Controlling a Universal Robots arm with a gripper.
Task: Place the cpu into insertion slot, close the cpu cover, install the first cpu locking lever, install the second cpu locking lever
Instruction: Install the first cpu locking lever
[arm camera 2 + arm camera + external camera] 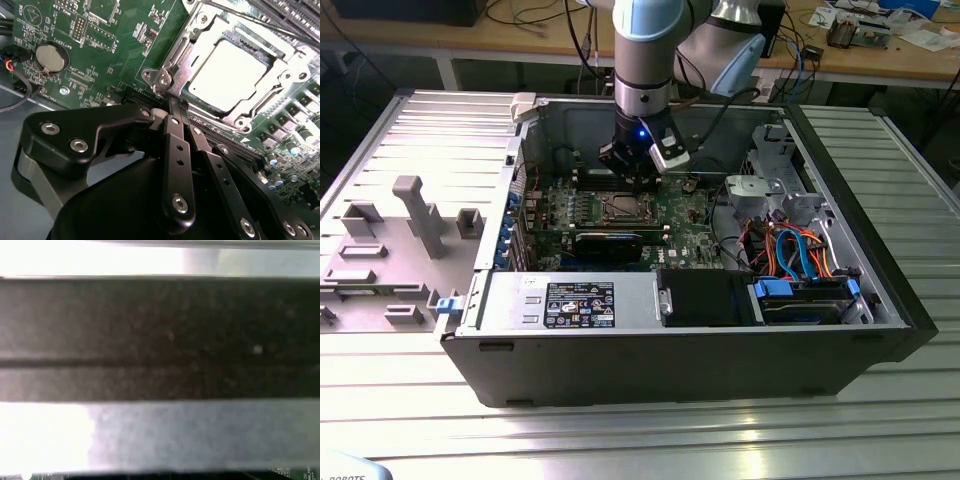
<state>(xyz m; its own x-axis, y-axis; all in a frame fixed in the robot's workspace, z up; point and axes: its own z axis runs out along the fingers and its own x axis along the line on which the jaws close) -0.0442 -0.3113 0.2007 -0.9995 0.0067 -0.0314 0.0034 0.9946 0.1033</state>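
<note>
Cpu [229, 70]: seated flat in the insertion slot [623, 208], pale face up and glaring under the light in the second wrist view.
Cpu cover [192, 60]: silvery frame lying down around the chip, apparently closed; full seating not judgeable.
Corner hardware [162, 80]: shiny hinge or lever parts at the socket corner nearest the fingertips; locked or free, cannot tell.
Gripper [176, 105]: slim black fingers drawn together to a narrow tip, just beside that corner, low over the motherboard [125, 45]; nothing held.
Arm: in the exterior view, reaching straight down into the open computer case [720, 370], gripper [638, 180] right over the socket.
Neighbours: memory slots [295, 15] beyond the socket, coin battery [51, 58] well apart, long black card [608, 243] near the socket.
Risk, slip: rounded lever wire against a narrow tip; likely to spring out under sideways load and snap back.
Risk, scrape: tip very close to the board; a slight overshoot downward probably gouges traces or small parts.
Risk, cover: pushing a lever with the frame not fully down may shift the chip and stress the socket contacts.
Risk, glare: washed-out chip face makes alignment hard to confirm.
</note>
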